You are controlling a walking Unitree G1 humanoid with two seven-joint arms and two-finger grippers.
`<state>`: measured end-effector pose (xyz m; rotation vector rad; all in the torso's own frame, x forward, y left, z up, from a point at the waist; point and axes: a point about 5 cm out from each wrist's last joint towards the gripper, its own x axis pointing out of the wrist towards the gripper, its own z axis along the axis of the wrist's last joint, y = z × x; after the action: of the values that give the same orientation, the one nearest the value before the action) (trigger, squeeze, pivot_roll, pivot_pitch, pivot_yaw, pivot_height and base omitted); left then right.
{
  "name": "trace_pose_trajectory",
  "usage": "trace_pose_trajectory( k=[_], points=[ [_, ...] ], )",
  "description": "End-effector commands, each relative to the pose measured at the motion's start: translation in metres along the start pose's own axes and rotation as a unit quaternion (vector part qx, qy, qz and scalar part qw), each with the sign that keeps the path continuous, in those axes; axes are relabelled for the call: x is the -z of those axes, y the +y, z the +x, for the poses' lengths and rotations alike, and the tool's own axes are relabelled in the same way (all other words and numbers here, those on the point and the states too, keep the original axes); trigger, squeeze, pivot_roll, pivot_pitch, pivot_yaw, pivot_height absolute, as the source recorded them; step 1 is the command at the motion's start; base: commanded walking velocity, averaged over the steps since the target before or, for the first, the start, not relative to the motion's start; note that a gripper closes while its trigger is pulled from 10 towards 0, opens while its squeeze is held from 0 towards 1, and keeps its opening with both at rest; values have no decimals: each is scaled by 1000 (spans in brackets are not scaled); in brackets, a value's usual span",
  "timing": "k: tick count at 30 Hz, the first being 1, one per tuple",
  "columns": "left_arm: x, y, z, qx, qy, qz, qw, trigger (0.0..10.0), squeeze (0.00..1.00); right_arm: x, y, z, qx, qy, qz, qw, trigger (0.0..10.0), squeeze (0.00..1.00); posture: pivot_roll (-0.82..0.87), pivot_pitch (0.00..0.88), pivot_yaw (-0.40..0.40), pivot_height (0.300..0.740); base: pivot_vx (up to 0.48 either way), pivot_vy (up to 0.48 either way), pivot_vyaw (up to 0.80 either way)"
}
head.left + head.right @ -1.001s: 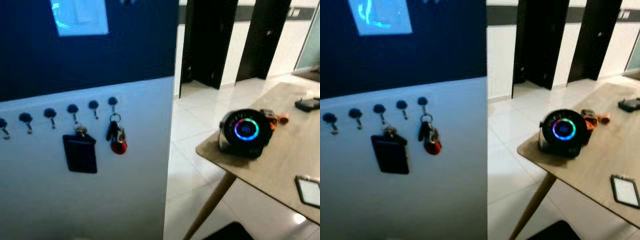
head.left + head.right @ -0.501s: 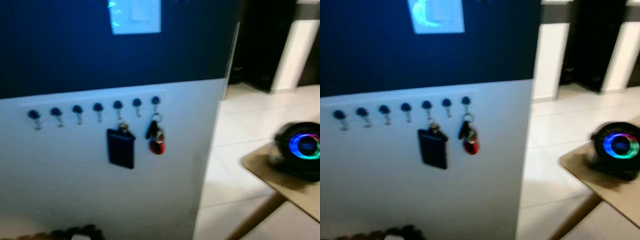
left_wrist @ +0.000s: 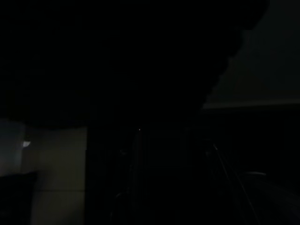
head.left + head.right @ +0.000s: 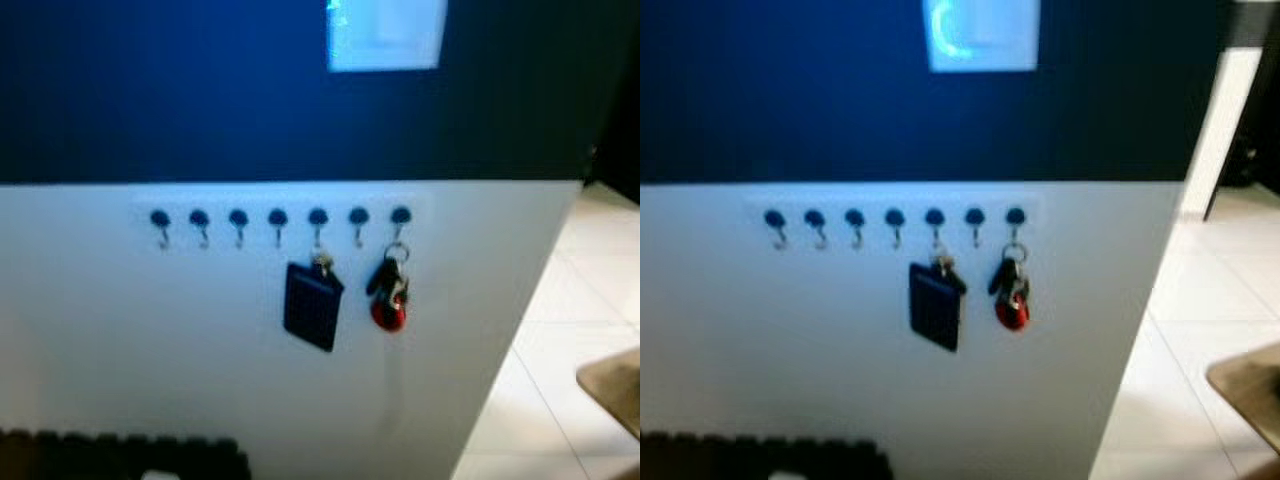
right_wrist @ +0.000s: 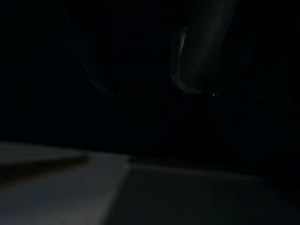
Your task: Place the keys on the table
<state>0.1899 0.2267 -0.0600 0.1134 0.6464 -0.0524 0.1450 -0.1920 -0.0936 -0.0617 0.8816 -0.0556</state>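
A row of seven dark hooks [image 4: 278, 217] runs along the white lower wall [image 4: 120, 340], under a dark blue upper part. A dark card holder [image 4: 312, 306] (slightly tilted) hangs from the fifth hook. Pale floor tiles [image 4: 560, 330] lie right.

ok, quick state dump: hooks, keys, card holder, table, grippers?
keys: hanging on the rightmost hook, not yet taken.
dark card holder: hanging, tilted, two hooks left of the keys' hook.
other hooks: bare.
table: just a corner in view at lower right.
wall panel: lit.
Left and right grippers: wrist views too dark to tell.
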Motion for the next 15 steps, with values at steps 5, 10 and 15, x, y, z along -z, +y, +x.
trace_pose_trajectory(
  k=[5, 10, 15],
  points=[
    [9, -2, -3, 1, 20, 9, 1000, 10000, 0, 12, -5, -4, 5, 19, 10, 1000, 10000, 0, 46, 51, 30, 740, 0, -96, 0],
    [8, -8, -1, 12, 21, 14, 1000, 10000, 0, 13, -7, -4, 5, 22, 10, 1000, 10000, 0, 44, 50, 30, 740, 0, -480, 0],
    [8, -10, -1, 10, 20, -2, 1000, 10000, 0, 14, -7, -5, 6, 26, 10, 1000, 10000, 0, 41, 51, 29, 740, 0, -96, 0]
  ],
)
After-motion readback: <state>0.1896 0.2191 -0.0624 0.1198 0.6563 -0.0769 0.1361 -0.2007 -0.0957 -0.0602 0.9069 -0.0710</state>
